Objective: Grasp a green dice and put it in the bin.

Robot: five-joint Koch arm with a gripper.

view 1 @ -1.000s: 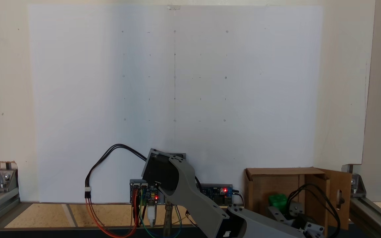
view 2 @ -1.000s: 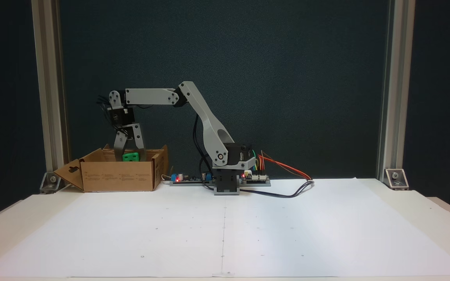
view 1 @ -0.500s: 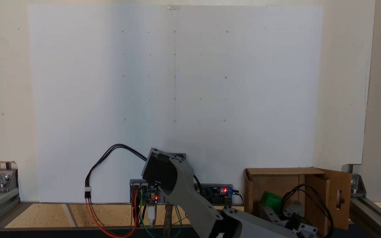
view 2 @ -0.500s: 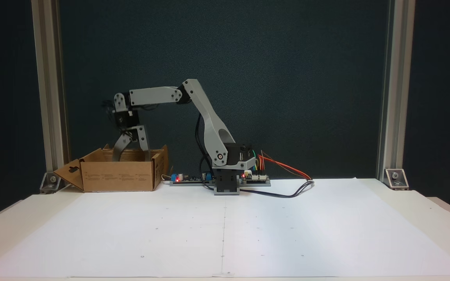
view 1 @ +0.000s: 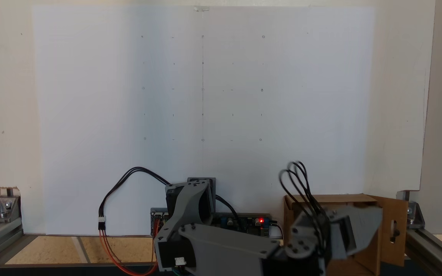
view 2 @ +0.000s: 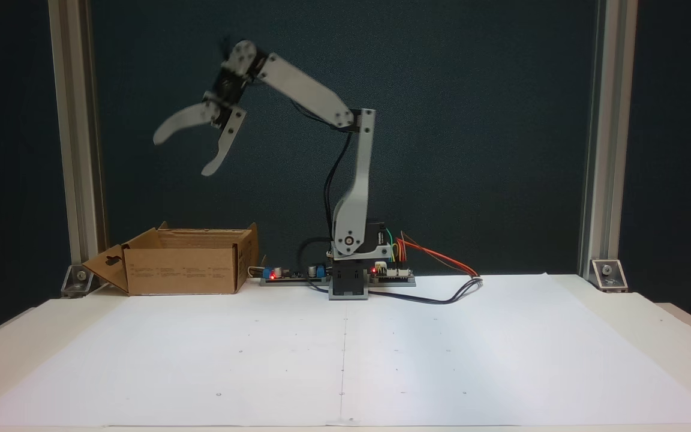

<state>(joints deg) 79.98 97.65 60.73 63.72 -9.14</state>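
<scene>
End effector (view 2: 180, 153) high above the box (view 2: 183, 270), jaws spread wide, nothing between them, a bit motion-blurred. Box sits on the surface (view 2: 345, 354) at left of the arm base, flaps up, keyhole flap (view 2: 107, 267) folded outward. Green dice can't be made out; box interior partly hidden by the arm.

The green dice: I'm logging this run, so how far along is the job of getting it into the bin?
Apparently done: the end effector is open and empty, raised well above the bin. The dice lies nowhere on the white paper, so it is presumably in the box, though the arm blocks the top view inside. Nothing is in hand. Left: probably only bringing the arm to rest.
</scene>
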